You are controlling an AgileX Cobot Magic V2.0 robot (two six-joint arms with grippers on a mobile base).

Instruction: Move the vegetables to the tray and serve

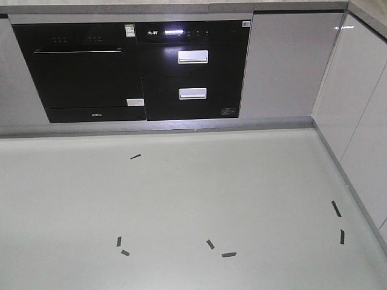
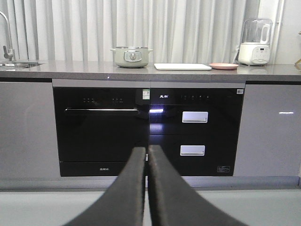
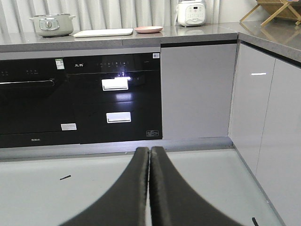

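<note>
I am holding my left claw [image 2: 146,151] and my right claw [image 3: 149,151] pressed together, gripping nothing, both facing the cabinets [image 2: 268,127]. The tray [image 2: 182,67] is lying on the counter [image 2: 75,70], about midway along its front edge, between the pot [image 2: 131,56] and the pink plate [image 2: 224,66].

left tool [image 2: 147,151]: black jaws pressed together, nothing between them, pointing level ahead
right tool [image 3: 150,150]: jaws closed tip to tip, empty, angled slightly down

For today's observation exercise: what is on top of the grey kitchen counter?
On the counter: a lidded pot, the white tray, a pink plate, a white appliance. The lid hides the pot's contents.
</note>
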